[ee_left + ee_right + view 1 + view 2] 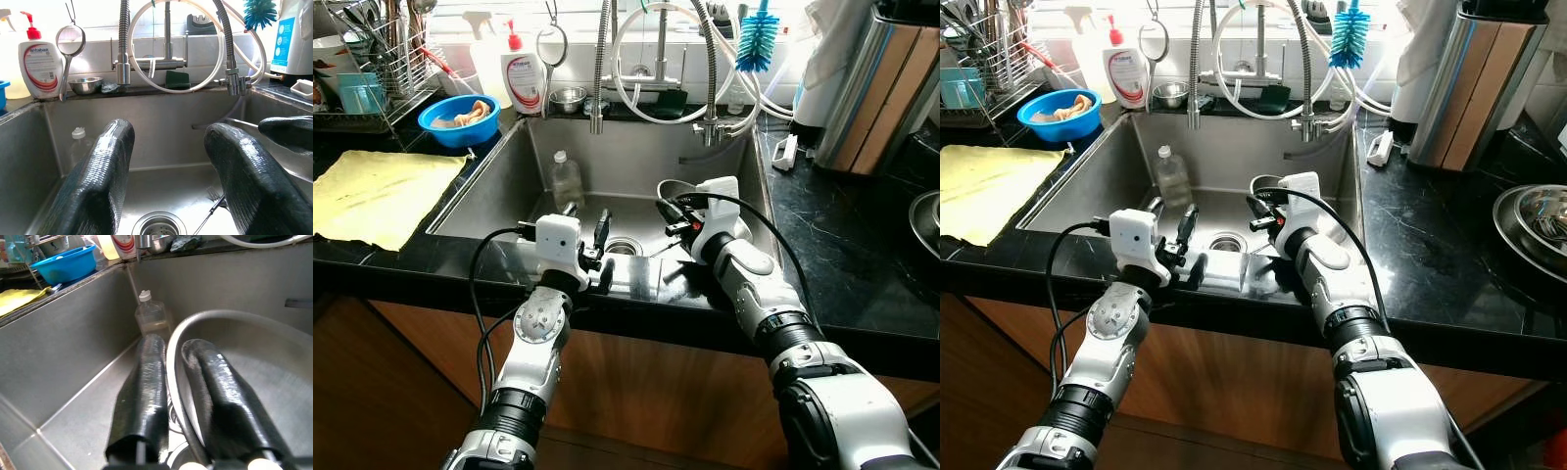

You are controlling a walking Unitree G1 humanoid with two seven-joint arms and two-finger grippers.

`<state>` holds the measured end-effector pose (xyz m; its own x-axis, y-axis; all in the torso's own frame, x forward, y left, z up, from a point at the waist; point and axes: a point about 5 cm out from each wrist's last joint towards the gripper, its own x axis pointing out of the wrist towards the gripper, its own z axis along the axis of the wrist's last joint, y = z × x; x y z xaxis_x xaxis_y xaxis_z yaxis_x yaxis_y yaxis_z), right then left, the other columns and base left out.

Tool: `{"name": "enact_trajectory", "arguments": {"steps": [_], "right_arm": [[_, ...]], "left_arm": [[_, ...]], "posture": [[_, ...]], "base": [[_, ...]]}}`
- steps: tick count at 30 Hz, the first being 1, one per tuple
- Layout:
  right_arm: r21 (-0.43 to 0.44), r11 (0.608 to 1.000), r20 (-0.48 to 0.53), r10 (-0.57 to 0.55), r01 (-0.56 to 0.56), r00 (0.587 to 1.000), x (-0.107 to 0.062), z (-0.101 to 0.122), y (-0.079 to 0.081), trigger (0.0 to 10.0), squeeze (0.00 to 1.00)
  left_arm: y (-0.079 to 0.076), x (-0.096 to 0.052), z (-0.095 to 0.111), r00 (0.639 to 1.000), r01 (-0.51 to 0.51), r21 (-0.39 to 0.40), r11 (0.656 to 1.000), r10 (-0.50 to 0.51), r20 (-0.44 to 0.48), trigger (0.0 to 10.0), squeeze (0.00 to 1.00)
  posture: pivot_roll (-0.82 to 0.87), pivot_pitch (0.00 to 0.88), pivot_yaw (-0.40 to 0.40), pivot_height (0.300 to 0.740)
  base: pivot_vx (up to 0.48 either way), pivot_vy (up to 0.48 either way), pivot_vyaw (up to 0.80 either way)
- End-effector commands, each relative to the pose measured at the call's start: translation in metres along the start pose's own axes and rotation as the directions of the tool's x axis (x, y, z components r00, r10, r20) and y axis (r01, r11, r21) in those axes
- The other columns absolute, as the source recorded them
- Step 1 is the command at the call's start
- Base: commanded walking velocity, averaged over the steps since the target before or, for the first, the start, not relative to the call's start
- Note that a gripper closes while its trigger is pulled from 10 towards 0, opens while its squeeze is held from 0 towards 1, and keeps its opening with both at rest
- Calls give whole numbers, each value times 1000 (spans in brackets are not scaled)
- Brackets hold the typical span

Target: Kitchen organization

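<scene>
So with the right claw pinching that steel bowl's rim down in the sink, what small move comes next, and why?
Probably lower the steel bowl onto the sink floor and open the right claw to let it go. Its fingers straddle the rim, one inside, one outside, so the grip looks set. The left claw hangs open above the drain, holding nothing.

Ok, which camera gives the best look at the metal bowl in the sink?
The right wrist view: the metal bowl is close up, its rim pinched between the right gripper's fingers. Both eye views show just a sliver of rim behind that gripper; the left wrist view barely catches it.
</scene>
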<state>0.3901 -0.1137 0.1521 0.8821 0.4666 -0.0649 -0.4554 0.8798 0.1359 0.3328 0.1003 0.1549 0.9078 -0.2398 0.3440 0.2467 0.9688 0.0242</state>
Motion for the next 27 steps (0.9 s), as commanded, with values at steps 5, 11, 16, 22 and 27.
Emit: {"name": "enact_trajectory", "arguments": {"steps": [5,11,16,22,27], "right_arm": [[1,999,-7,-36,36,999,1,-1,-1,10000,553],[-26,998,6,-55,55,998,2,1,-2,10000,0],[-100,991,70,-81,88,994,1,12,-3,10000,0],[-193,969,258,-101,154,961,-8,34,1,10000,0],[-214,944,332,-170,250,928,-26,37,-1,10000,0]], "left_arm": [[-1,4,4,1000,25,12,1000,-25,14,10000,0],[0,3,5,1000,24,11,1000,-25,13,10000,0],[-1,3,4,1000,23,8,1000,-23,11,10000,0],[2,1,7,999,-14,11,1000,14,31,10000,0],[1,1,8,999,-17,9,1000,16,36,10000,0]], "posture": [[-123,0,62,740],[-124,0,65,740],[-125,0,64,740],[-135,0,58,740],[-141,0,58,740]], "base": [[0,0,0],[0,0,0],[0,0,0],[0,0,0],[0,0,0]]}}
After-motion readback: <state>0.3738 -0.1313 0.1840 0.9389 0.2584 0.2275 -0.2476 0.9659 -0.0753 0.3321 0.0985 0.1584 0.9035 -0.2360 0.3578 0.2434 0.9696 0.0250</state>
